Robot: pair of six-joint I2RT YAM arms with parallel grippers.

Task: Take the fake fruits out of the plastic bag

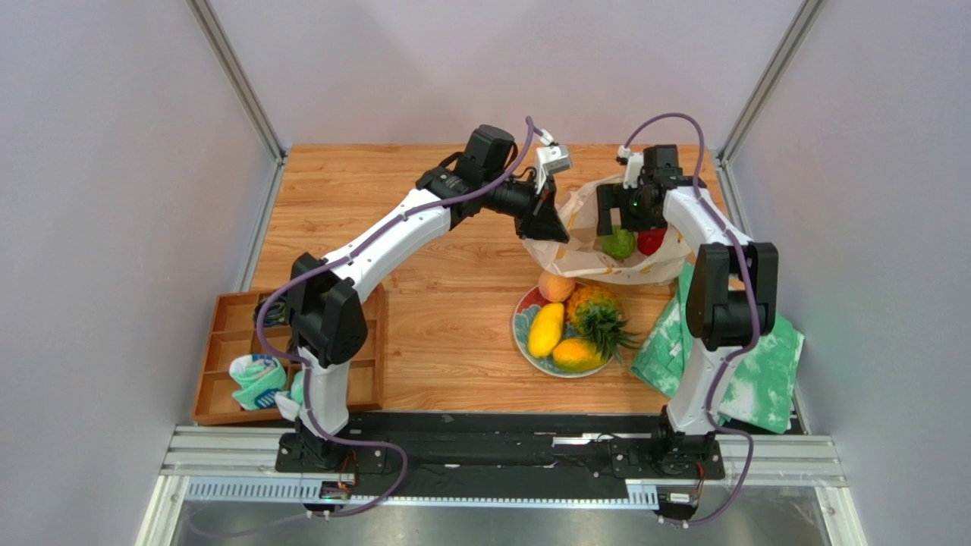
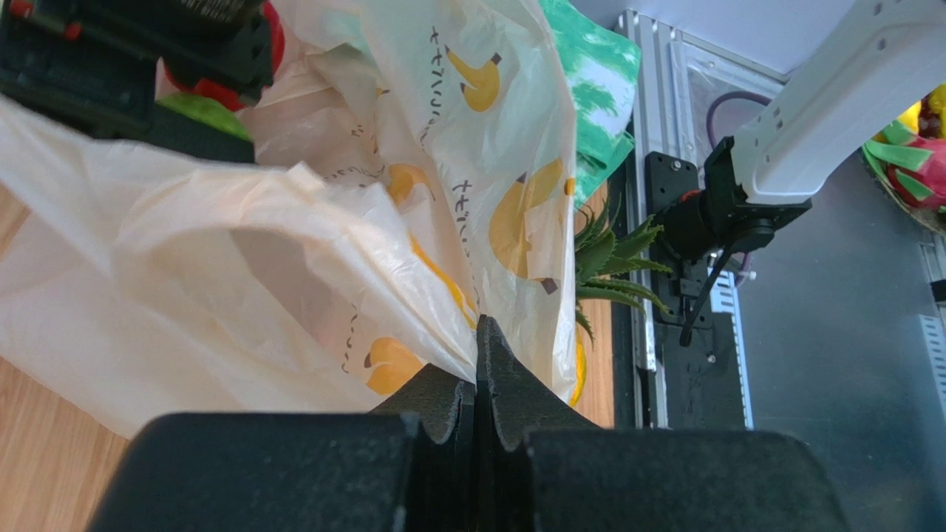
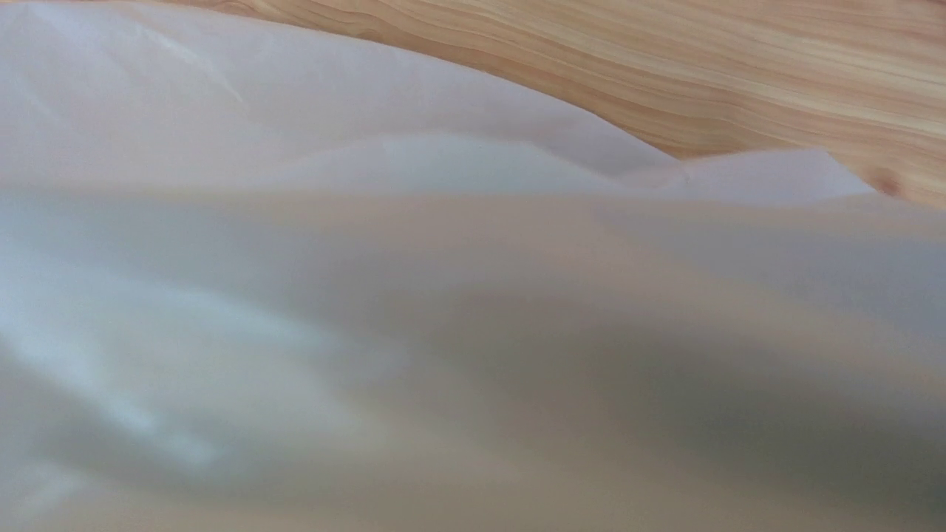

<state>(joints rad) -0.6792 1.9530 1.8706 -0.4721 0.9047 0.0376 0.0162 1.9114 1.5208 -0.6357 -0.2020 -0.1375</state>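
While the left gripper (image 2: 480, 333) stands pressed together, pinching the left rim of the plastic bag (image 2: 278, 255), the right gripper (image 1: 628, 216) hangs at the bag's open mouth, just above the bumpy green fruit (image 1: 618, 243) and the red bell pepper (image 1: 651, 240) lying inside. Its own camera shows mostly white film, but its jaws are spread. The peach (image 1: 555, 287), mangoes (image 1: 546, 330) and pineapple (image 1: 593, 307) rest on the plate (image 1: 521, 332), just beside the bag
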